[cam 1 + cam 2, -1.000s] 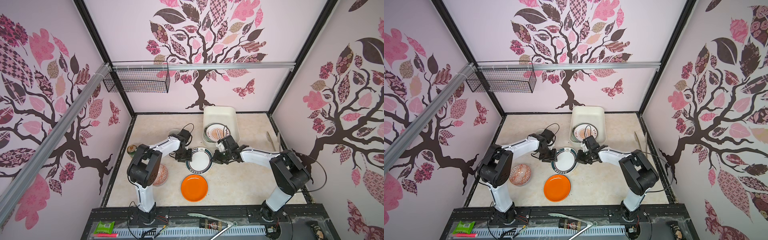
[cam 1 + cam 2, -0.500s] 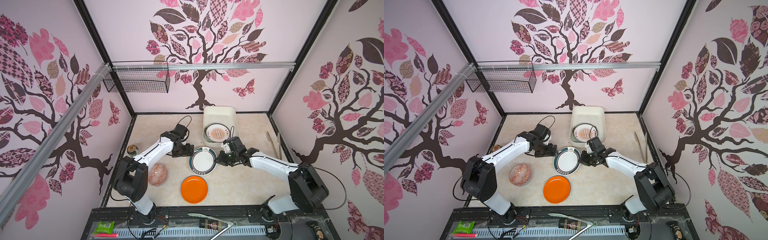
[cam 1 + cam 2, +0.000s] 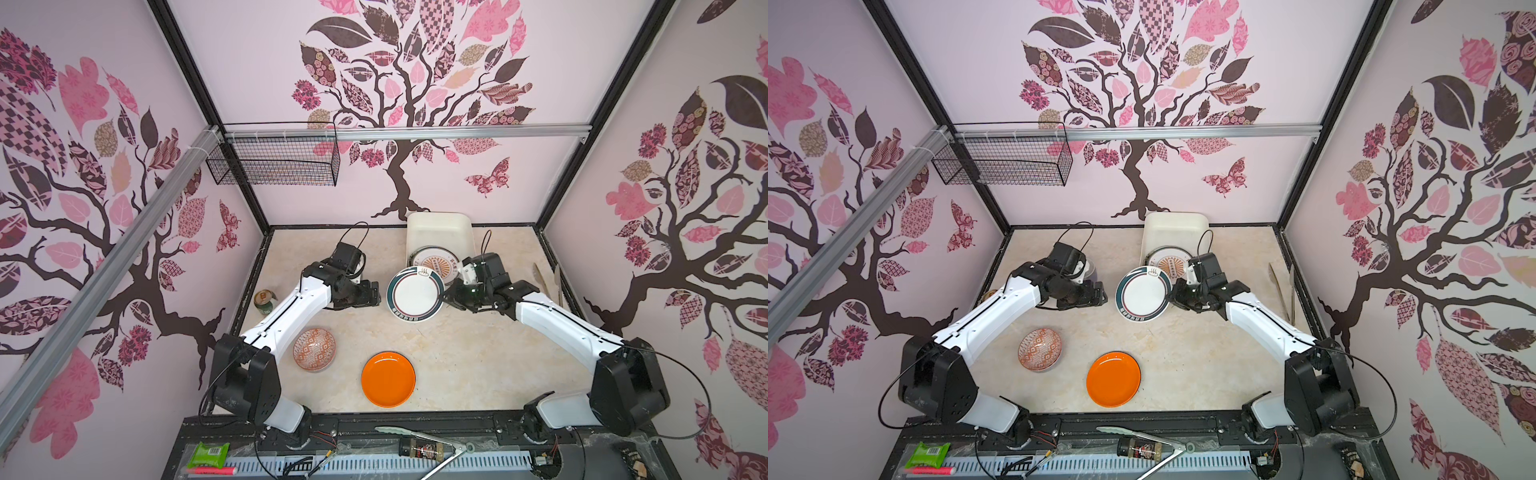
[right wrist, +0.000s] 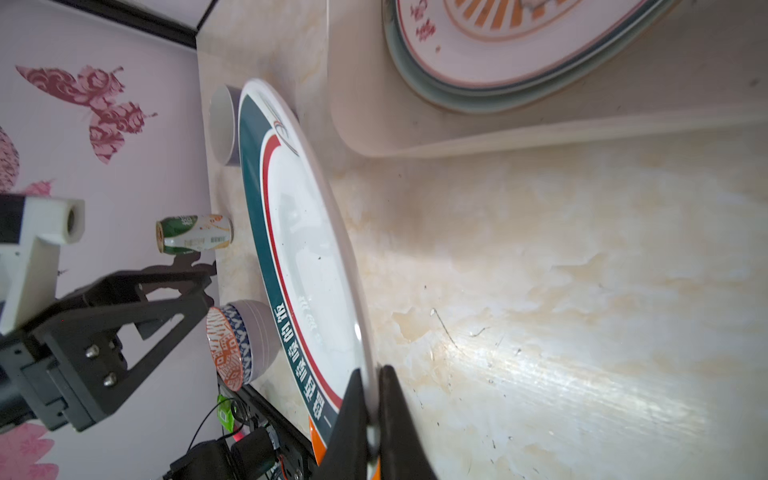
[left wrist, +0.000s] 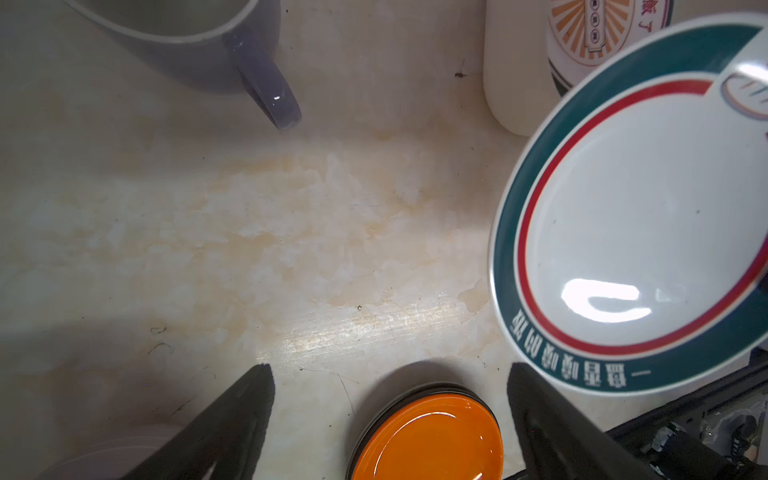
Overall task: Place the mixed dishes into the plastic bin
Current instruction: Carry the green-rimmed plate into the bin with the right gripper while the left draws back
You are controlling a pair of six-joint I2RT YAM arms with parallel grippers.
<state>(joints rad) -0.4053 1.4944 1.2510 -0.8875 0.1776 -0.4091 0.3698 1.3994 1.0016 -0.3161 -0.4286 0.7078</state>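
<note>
1. A white plate with a broad teal rim [image 3: 413,295], a thin red ring and white lettering on the rim was pinched at its edge by the right gripper [image 4: 370,374], whose jaws were clamped tight on it.
2. The plate was held tilted, off the table, just in front of the cream plastic bin [image 3: 440,230], overlapping its near corner in both top views.
3. A white plate with an orange sunburst [image 3: 436,262] was seen lying inside the bin.
4. The left gripper [image 5: 390,374] was spread wide and empty, near the held plate but apart from it.
5. An orange plate [image 3: 387,379], a red-patterned bowl [image 3: 313,349] and a lavender mug [image 5: 199,41] were left on the table outside the bin.
</note>
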